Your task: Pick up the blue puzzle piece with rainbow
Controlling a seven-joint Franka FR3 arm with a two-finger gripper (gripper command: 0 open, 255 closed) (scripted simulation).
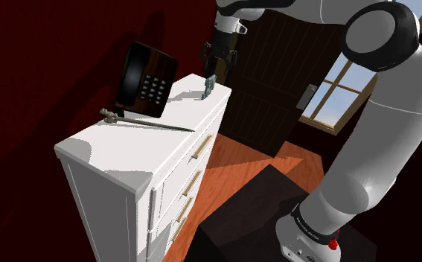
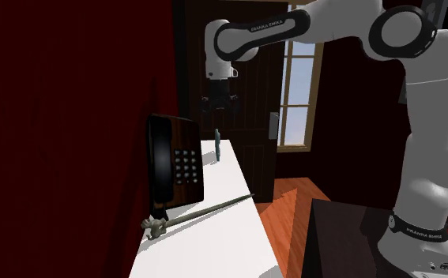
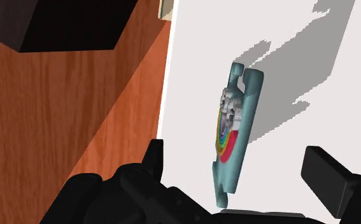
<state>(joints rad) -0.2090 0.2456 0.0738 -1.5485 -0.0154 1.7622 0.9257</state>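
Fingers (image 3: 328, 175) spread wide flank the upright blue puzzle piece (image 3: 236, 127) on the white dresser (image 3: 198, 63) without touching; closing and lifting remain.

So the puzzle piece (image 1: 210, 85) is a teal-blue jigsaw shape with a knobby outline. One face has a rainbow arc and a small greyish blob printed on it, easiest to see up close in the wrist view (image 3: 235, 137). It's standing up on its edge, not lying flat, on the white dresser top (image 1: 142, 145), right near that top's far end. In the shoulder view it sits upper middle of the frame. In the second exterior view it's just a thin edge-on sliver near the centre.
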